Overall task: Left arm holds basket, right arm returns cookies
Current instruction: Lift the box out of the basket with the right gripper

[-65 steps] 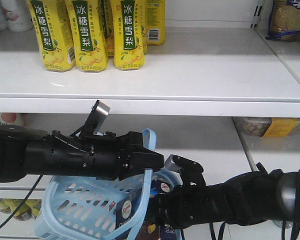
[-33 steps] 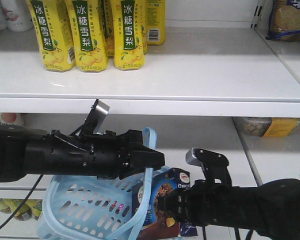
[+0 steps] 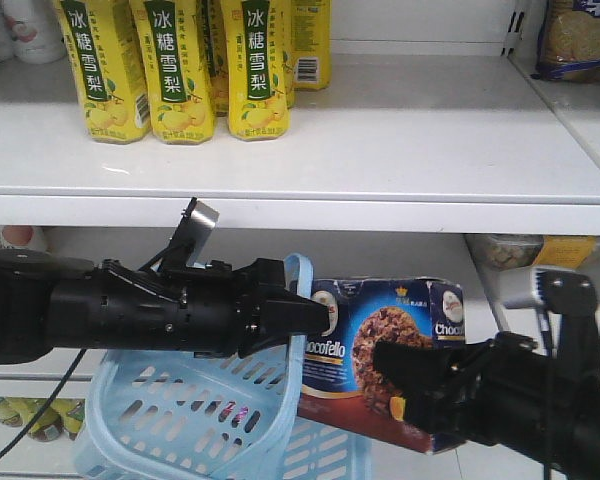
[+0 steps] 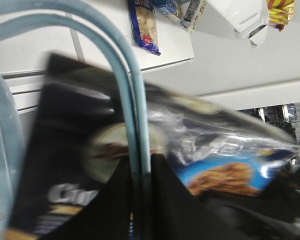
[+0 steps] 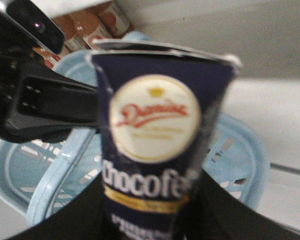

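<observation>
The cookies (image 3: 385,350), a dark navy-and-brown cardboard box printed with a chocolate-chip cookie, sit clamped in the right gripper (image 5: 150,200), whose two black fingers close on the box's lower sides in the right wrist view; the box hangs clear above and just right of the basket (image 3: 180,420), below the edge of the white shelf (image 3: 380,150) where the yellow drink bottles (image 3: 180,70) stand at the far left. I judge the box light and fairly stiff, yet thin card will dent under a hard squeeze, and its glossy print may slide between smooth pads, so the broad faces near one end (where the fingers already sit) look like the sound place to hold, with modest force. In the front view its long axis runs roughly left to right, tilted a little so the right end drops, the cookie face toward the camera and the oval-logo end toward the left arm (image 3: 130,310). The left gripper (image 4: 140,200) is closed on the basket's thin hoop handles (image 4: 135,110), pinched at the jaw tips in the left wrist view, and the basket hangs beneath it. To stand it on a shelf, the box will likely need to be levelled first.
</observation>
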Robot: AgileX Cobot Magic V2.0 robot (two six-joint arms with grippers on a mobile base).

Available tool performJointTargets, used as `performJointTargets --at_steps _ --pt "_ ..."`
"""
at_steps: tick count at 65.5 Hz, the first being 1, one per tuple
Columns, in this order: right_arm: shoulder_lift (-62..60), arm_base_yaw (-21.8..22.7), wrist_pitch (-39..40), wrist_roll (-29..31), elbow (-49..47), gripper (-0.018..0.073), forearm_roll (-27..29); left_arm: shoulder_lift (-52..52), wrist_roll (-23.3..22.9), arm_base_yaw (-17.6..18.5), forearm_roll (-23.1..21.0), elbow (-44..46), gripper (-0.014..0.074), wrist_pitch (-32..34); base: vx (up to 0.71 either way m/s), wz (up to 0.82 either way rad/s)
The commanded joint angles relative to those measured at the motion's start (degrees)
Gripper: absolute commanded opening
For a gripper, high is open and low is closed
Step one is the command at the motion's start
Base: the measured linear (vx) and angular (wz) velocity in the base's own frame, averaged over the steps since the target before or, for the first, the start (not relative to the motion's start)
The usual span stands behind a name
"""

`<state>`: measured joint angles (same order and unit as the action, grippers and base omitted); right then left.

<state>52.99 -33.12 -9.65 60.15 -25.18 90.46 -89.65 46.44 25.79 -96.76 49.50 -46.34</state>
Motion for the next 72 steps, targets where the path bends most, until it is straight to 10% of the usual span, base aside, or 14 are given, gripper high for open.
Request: performJointTargets --at_steps 1,22,44,72 --pt "-5.6 0.0 1.2 0.1 -1.6 0.0165 -2.7 2.5 3.3 -0.1 -5.2 2.2 -0.0003 -0.8 0.00 0.00" --pt "-13.5 0.0 11.7 0.7 -1.7 0.0165 -10.9 2.5 3.3 -0.1 -5.2 2.2 -0.0003 -0.8 0.00 0.00" --pt "-17.7 0.0 17.2 8.4 -10.4 0.0165 -10.6 2.5 3.3 -0.1 -5.2 2.2 -0.0003 -0.8 0.00 0.00" --pt "-3.5 0.0 42.9 22.8 -21.3 0.0165 -4.0 2.5 3.3 -0.1 -5.2 2.2 -0.0003 -0.8 0.00 0.00"
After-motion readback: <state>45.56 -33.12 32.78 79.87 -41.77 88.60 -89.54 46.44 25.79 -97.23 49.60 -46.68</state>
